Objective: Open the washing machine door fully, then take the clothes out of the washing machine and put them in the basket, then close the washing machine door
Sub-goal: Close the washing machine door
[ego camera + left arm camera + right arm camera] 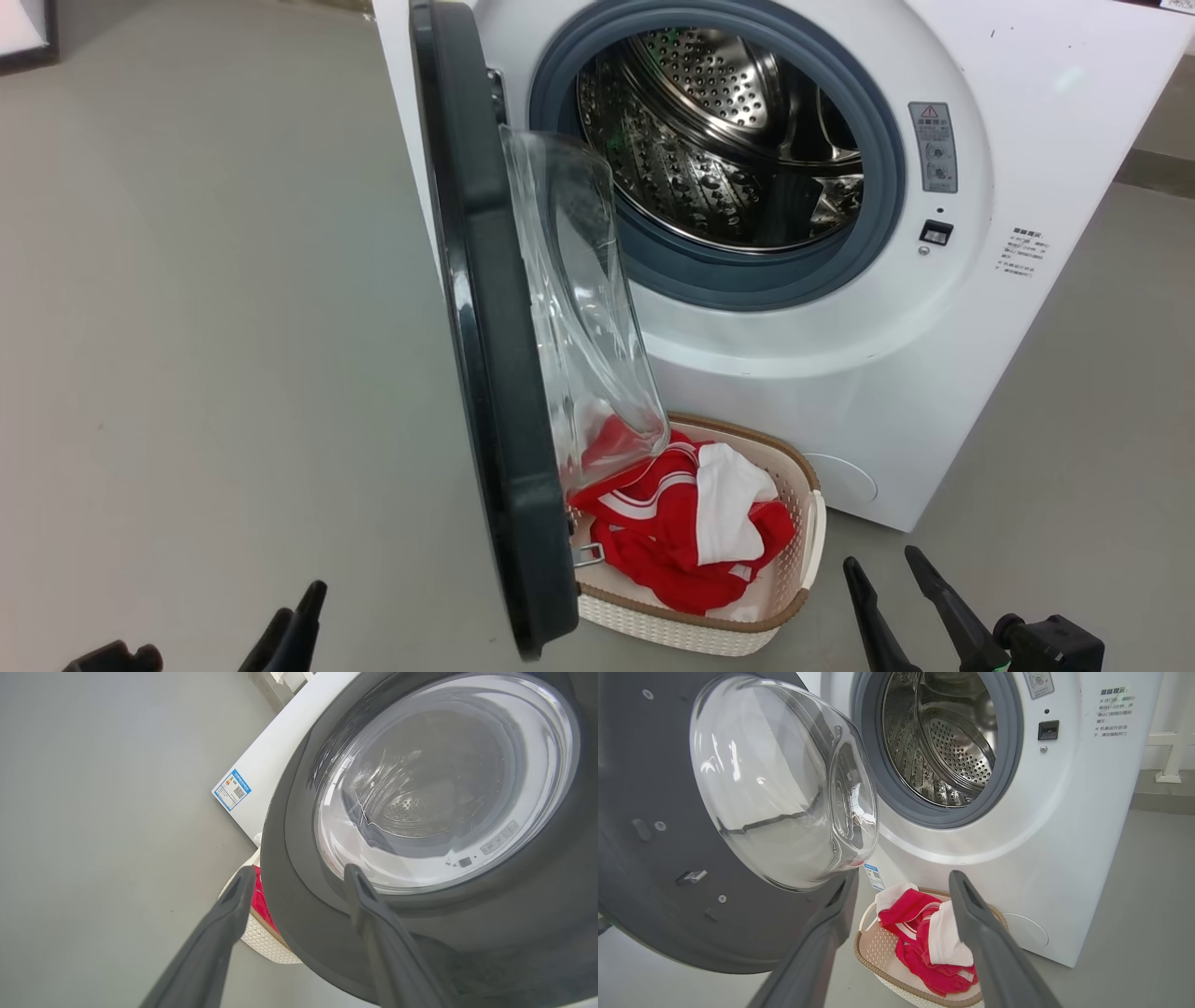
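Down to the last step, by the look of it. Nothing red inside the washing machine (840, 392); all the clothes (672, 541) heaped in the basket (672, 630) at the foot of the washing machine. And the washing machine door (485, 355) swung wide off the washing machine's left side, hanging over that basket. Left jaws and right jaws both spread wide, gripping nothing, low in front of the washing machine. Possible trouble on the swing shut: snagging the heaped cloth or nudging the basket, from pushing too low.

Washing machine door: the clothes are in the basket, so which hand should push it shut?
Probably left. The left hand is open on the outer side of the washing machine door, ready to push. The right hand is on the inner side, near the basket.
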### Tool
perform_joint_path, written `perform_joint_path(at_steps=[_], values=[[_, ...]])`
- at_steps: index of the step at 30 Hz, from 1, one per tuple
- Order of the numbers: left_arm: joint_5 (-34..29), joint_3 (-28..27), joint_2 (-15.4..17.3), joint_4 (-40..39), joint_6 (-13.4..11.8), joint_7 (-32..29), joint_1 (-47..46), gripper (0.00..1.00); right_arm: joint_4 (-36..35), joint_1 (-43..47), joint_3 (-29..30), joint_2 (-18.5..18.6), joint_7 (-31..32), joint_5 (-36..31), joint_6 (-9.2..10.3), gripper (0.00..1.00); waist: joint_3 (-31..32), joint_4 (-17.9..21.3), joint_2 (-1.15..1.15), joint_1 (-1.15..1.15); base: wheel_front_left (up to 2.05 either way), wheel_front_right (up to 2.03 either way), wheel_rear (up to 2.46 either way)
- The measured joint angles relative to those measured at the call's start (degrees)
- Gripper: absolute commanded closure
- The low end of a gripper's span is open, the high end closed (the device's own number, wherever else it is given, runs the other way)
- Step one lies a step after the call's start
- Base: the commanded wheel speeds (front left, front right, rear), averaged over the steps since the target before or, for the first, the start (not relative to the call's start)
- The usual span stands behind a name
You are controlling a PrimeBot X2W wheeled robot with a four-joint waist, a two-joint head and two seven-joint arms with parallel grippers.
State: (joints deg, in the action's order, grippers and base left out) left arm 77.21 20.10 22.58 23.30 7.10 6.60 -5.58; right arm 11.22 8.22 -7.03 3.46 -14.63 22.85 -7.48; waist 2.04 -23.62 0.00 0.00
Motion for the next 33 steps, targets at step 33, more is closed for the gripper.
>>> perform_joint_path(at_steps=[33], values=[[-66.87, -22.52, -17.17, -8.25, 0.07, 7.70, 7.67, 0.00, 0.02, -0.29, 0.08, -0.04, 0.00, 0.00, 0.00, 0.00, -0.90, 0.13, 0.00, 0.00, 0.00, 0.00, 0.00]])
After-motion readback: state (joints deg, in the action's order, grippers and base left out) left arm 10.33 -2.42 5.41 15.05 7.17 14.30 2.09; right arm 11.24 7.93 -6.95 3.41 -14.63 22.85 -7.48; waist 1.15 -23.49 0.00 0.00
